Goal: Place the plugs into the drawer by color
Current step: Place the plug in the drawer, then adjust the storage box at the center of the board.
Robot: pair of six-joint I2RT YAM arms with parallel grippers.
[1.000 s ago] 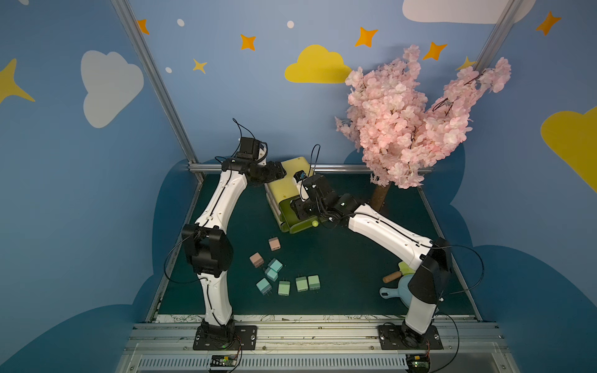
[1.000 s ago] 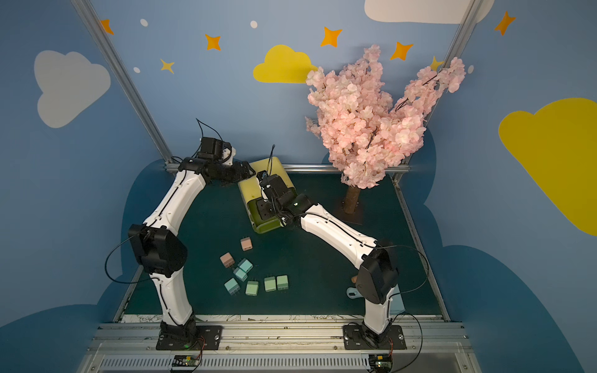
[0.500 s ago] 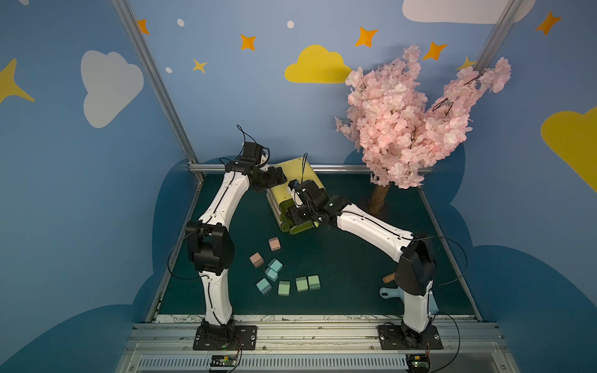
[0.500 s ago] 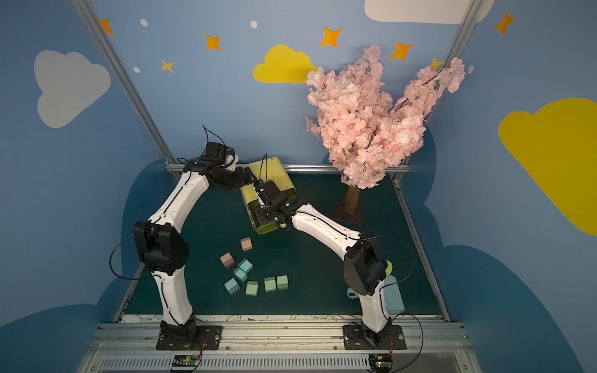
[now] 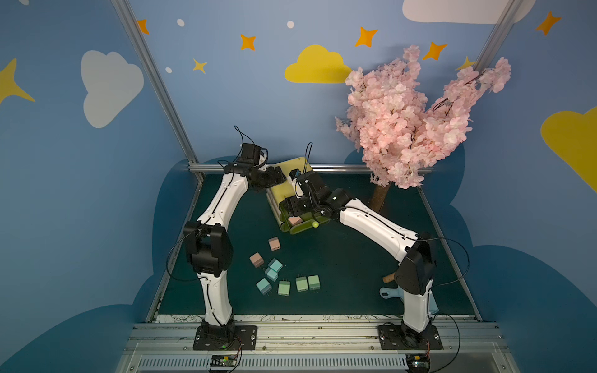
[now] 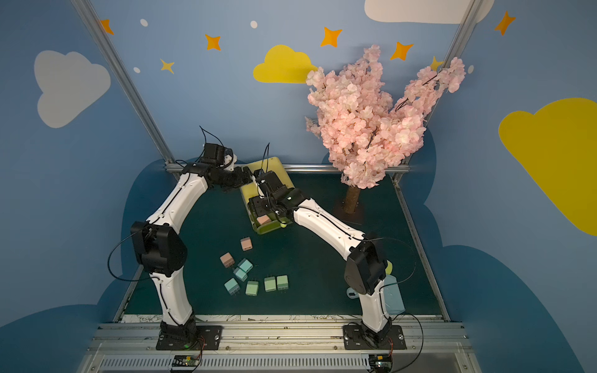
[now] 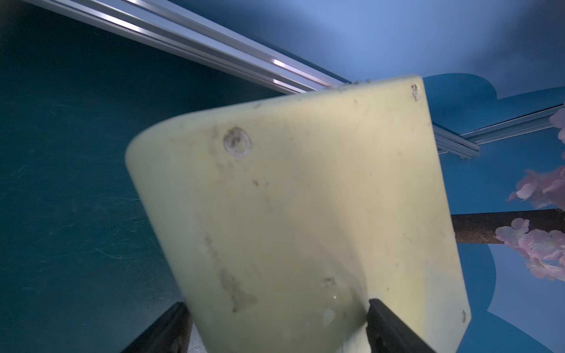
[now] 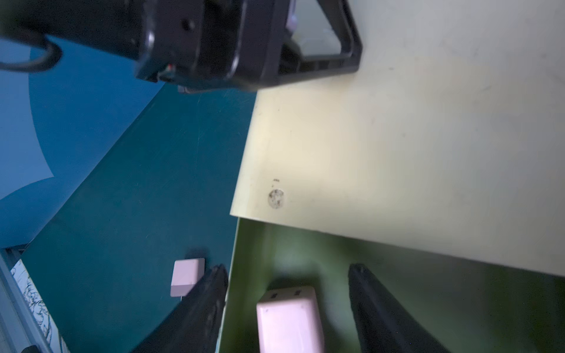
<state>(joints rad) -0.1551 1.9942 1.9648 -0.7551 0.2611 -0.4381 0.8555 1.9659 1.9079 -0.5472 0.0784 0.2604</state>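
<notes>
The yellow-green drawer [image 5: 284,190] chest stands at the back middle with its top drawer pulled out toward the front. One pink plug [image 8: 289,318] lies inside that open drawer [image 5: 298,229], free between the spread fingers of my right gripper [image 8: 287,269]. My left gripper [image 7: 275,305] straddles the chest's back left corner, fingers against it. On the mat lie two pink plugs [image 5: 274,243], three blue plugs [image 5: 271,274] and three green plugs [image 5: 301,284].
A pink blossom tree [image 5: 407,129] stands at the back right. A light blue dustpan [image 5: 392,294] and a wooden handle [image 5: 389,277] lie beside the right arm's base. A metal rail [image 5: 339,168] runs along the back edge.
My right gripper's jaws have spread and the pink plug now lies loose in the open drawer. The right arm has shifted slightly over the drawer. The left arm has barely moved.
</notes>
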